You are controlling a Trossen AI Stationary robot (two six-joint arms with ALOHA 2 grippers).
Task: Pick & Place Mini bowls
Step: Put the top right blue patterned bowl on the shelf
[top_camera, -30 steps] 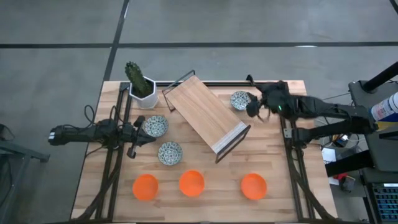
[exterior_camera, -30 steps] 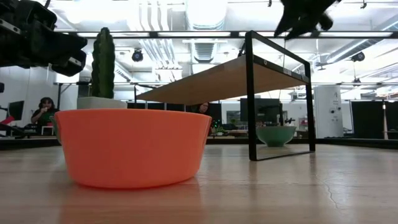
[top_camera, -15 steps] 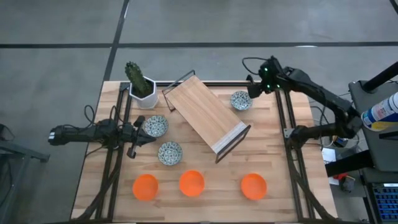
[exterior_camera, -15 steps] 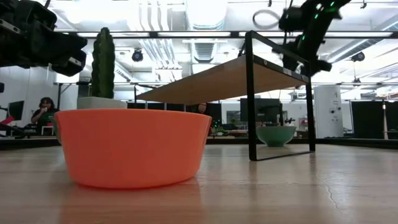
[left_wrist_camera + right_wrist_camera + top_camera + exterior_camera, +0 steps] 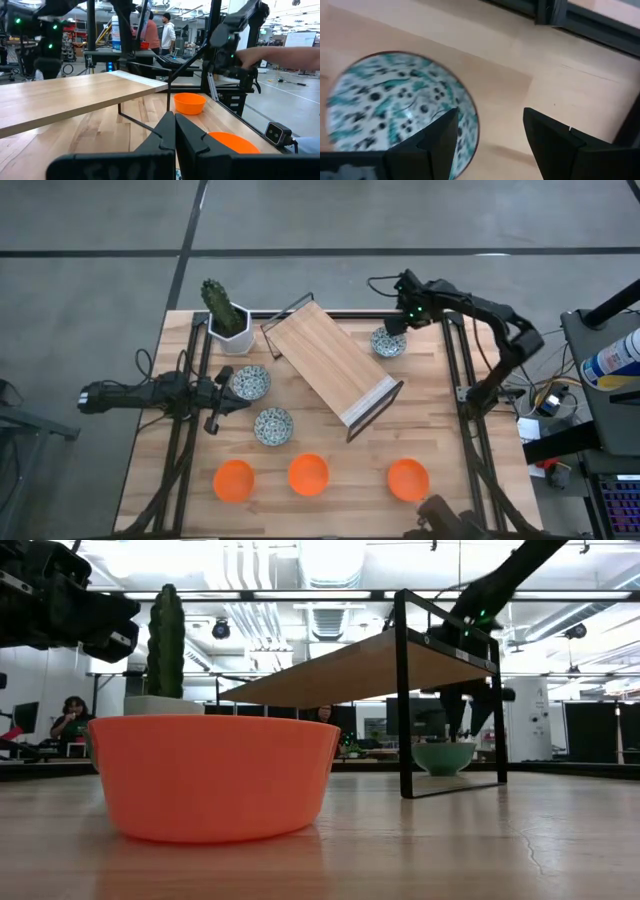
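Dark right hand [image 5: 487, 137] hangs fingers apart over the patterned bowl's [image 5: 395, 100] rim.

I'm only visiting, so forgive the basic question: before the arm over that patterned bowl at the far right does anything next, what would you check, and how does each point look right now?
1. Right gripper open: ok, fingers spread apart.
2. Right gripper lined up with the white bowl with blue-green floral pattern: ok, one finger sits over its rim, the other outside it.
3. Bowl upright and alone: ok, it stands clear of the tilted wooden shelf with black metal frame.
4. Fingers touching the rim: cannot tell.
5. Left gripper out of the way: ok, shut, waiting at the table's left side.
6. Nothing else near the arms: not ok, a dark shape pokes in at the near edge by an orange bowl.
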